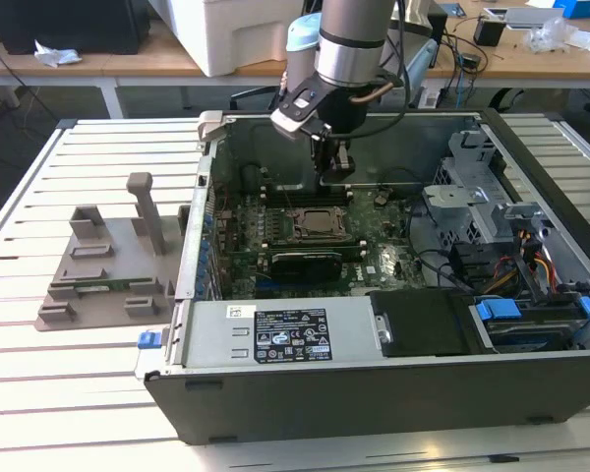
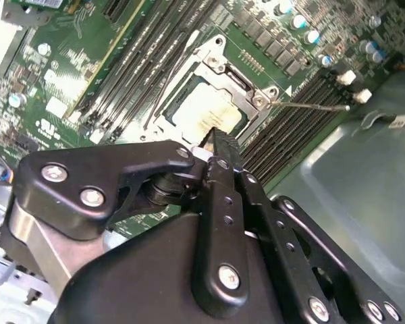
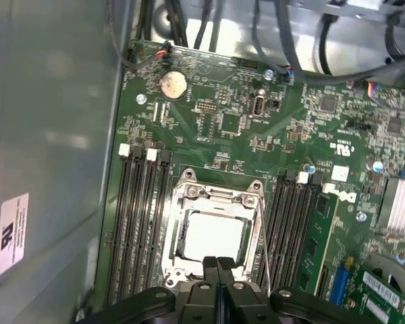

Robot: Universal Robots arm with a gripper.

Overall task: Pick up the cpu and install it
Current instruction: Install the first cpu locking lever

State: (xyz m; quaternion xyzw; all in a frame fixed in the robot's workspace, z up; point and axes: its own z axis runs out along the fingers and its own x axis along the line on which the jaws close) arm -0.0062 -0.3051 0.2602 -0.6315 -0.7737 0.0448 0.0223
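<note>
The arm reaches down into the open computer case (image 1: pixel 393 379), which lies on the slatted white surface (image 1: pixel 88 393). Its fingers (image 1: pixel 335 173) hang over the motherboard (image 1: pixel 393 261), at about 12 o'clock from the socket (image 1: pixel 320 224) in the exterior view. In both wrist views the black fingers (image 3: pixel 219 266) (image 2: pixel 219 143) are pressed together tip to tip, with nothing between them. The cpu (image 3: pixel 212 236) (image 2: pixel 206 111) lies flat inside the socket's metal frame, its pale silver top facing up, just beyond the fingertips. The tips do not touch it. A thin wire lever (image 3: pixel 264 250) runs along one side of the socket, and rows of dark memory slots (image 3: pixel 140 223) flank it on both sides. A round coin battery (image 3: pixel 173 83) sits on the board well apart from the socket. In the exterior view a grey plastic fixture (image 1: pixel 108 265) rests on the surface at 9 o'clock from the case.
</note>
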